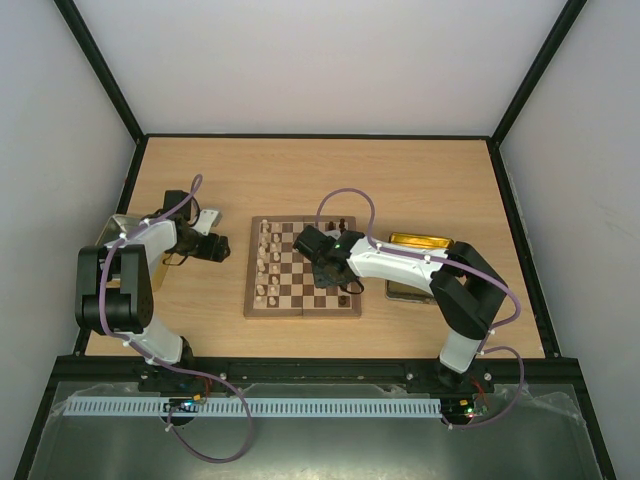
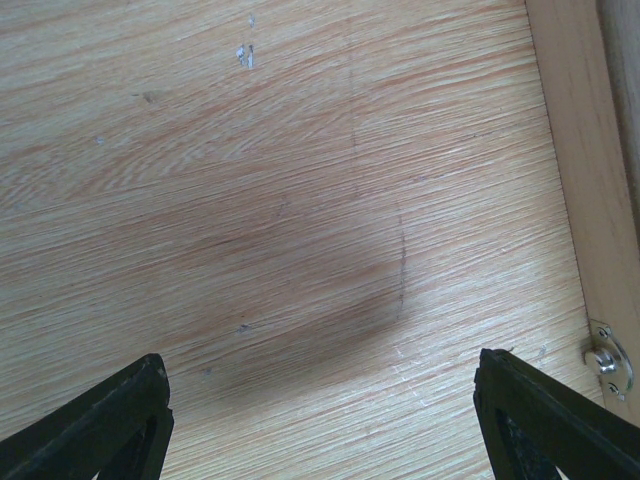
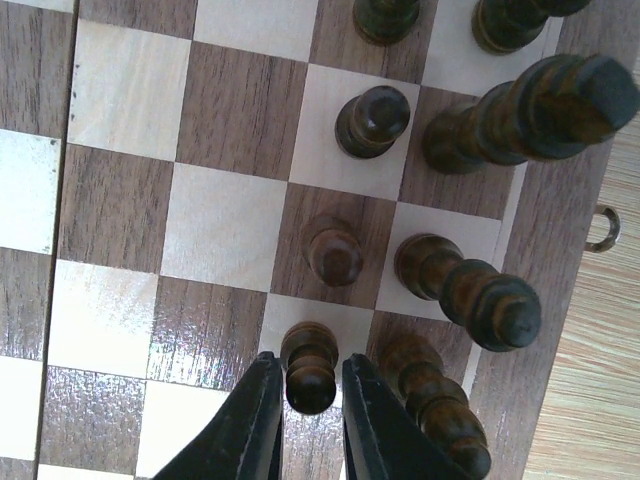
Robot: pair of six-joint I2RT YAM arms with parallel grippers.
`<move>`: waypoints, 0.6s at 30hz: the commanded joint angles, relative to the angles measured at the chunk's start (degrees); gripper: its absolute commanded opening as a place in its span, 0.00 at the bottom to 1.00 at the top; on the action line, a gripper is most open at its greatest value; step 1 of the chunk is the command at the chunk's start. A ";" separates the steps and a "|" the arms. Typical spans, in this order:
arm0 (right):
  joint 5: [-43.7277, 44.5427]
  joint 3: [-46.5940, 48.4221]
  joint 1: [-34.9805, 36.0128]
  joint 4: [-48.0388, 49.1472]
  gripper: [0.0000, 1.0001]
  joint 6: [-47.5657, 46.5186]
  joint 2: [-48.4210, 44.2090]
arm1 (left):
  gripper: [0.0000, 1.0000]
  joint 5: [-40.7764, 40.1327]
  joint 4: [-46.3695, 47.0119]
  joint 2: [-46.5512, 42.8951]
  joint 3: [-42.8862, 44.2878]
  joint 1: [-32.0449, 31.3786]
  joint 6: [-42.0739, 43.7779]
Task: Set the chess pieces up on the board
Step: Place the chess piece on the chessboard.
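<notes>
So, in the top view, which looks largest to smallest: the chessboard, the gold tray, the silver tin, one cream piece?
1. Chessboard, clearly largest.
2. Gold tray and silver tin: unranked, each being partly hidden.
3. Cream piece, by far smallest.

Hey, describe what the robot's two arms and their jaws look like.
Both the left arm and right arm have white and black segments with a lilac cable looping alongside. The jaws are black, tapering wedges.
</notes>
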 commanded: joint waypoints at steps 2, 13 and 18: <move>0.54 0.84 -0.27 -1.52 0.17 -0.32 0.28 | 0.83 0.28 -0.32 0.35 -0.08 -0.23 0.06; 2.24 6.68 -1.00 -4.52 0.17 -0.55 -3.18 | 0.83 0.28 -0.21 0.85 -0.04 -0.23 0.10; 2.63 8.61 -3.90 -6.87 0.17 -1.01 -6.27 | 0.83 0.28 -0.31 0.71 0.05 -0.23 0.11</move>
